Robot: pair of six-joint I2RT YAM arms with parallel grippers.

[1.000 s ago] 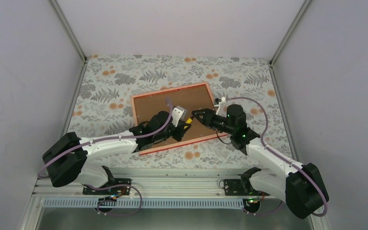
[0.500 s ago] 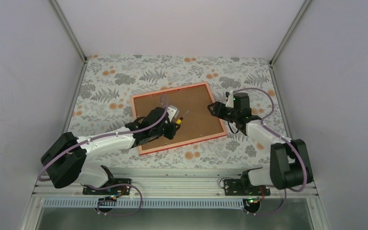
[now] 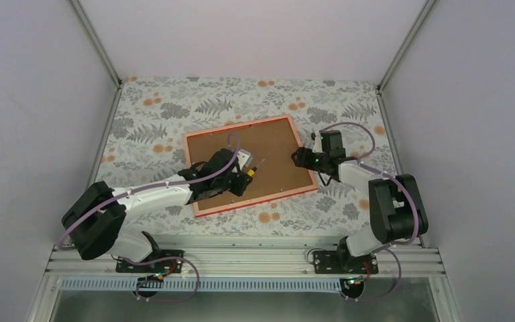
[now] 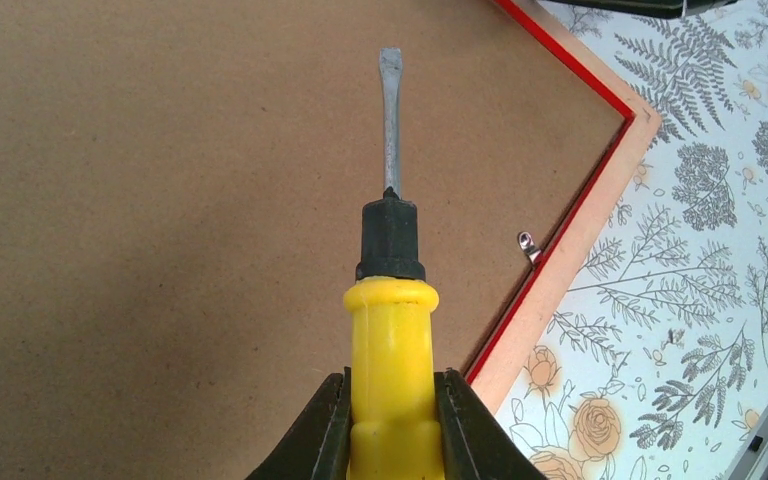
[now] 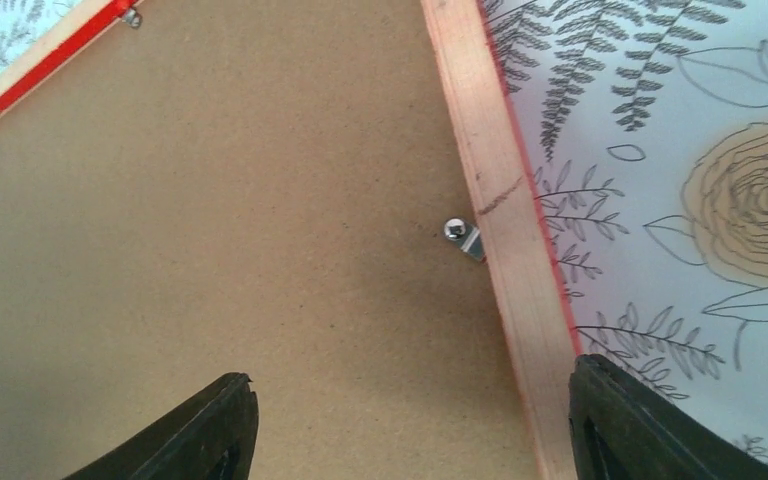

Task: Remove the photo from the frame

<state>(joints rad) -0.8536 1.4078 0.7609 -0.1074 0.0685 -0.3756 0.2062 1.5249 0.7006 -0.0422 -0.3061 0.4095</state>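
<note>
The frame lies face down on the floral table, showing its brown back board with an orange-red rim. The photo is hidden under the board. My left gripper is shut on a yellow-handled screwdriver above the board. The blade points towards the frame's right corner. My right gripper is open above the frame's right edge. In the right wrist view its jaws straddle the rim, near a small metal clip.
Another metal clip sits on the rim near the screwdriver. More clips show along the far rim. The floral tablecloth surrounds the frame. Grey walls enclose the table on three sides.
My right gripper has drawn back from the middle of the board to the frame's right edge. My left gripper has shifted slightly down and left, still holding the screwdriver.
</note>
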